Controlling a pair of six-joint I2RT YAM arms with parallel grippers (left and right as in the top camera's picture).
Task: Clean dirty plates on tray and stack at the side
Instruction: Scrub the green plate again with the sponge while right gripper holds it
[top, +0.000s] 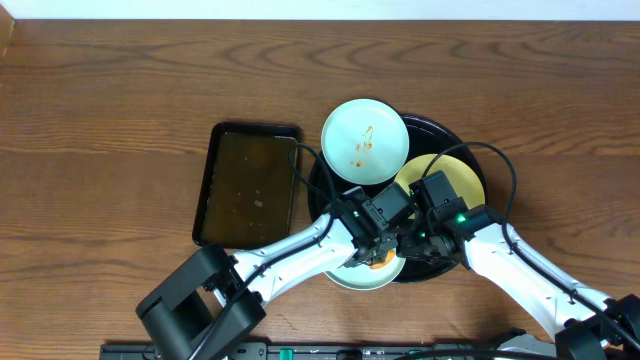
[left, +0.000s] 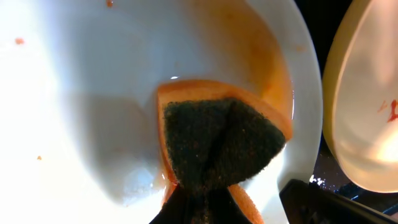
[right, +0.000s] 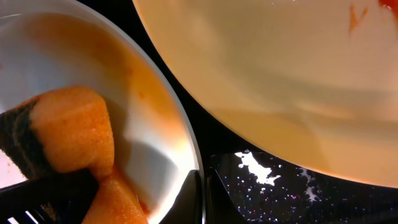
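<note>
Beneath the left tool (top: 378, 252), sponge (left: 217, 140) touches near plate (left: 81, 112).

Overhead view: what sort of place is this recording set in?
Probably a tabletop dishwashing test station rather than a kitchen: a wooden table, small plates on a round black tray, and the left gripper holding an orange scouring sponge against a sauce-smeared plate.

Sponge (left: 217, 143) is showing orange foam with a dark green-black scrubby face. The pale plate (left: 74, 124) under it is wearing orange-brown smears, the yellow plate (right: 280, 81) is looking creamy, and the glossy black tray (right: 261, 193) is glinting with white speckles.
</note>
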